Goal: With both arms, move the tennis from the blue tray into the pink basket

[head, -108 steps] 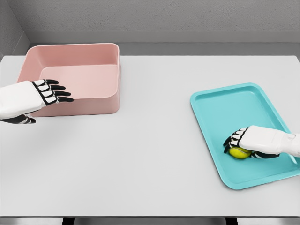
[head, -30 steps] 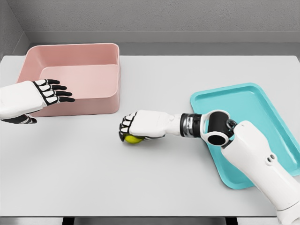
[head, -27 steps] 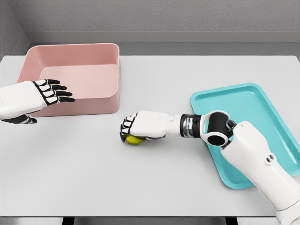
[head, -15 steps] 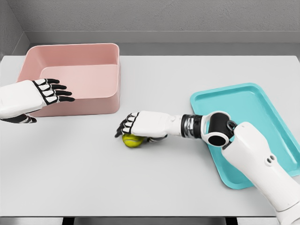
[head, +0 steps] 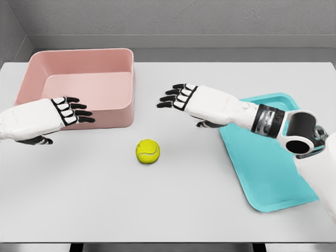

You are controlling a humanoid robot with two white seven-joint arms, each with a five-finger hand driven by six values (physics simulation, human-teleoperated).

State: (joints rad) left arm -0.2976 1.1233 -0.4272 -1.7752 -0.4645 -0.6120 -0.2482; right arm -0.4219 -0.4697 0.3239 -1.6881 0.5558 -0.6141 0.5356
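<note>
Two hands hang open: the ball (head: 148, 151) lies loose between them, below the right hand (head: 195, 101); the left hand (head: 50, 116) fronts the basket (head: 113, 55).

One view only, from the head, looking down and forward across the table (head: 210, 210) toward the back wall (head: 184, 18). Mid-range: the whole tabletop fits, front edge at the frame's bottom. Left hand (head: 65, 111) enters from the left edge, right hand (head: 184, 97) from the right; the basket (head: 79, 58) lies beyond the left hand, the tray (head: 273, 173) under the right forearm.
</note>
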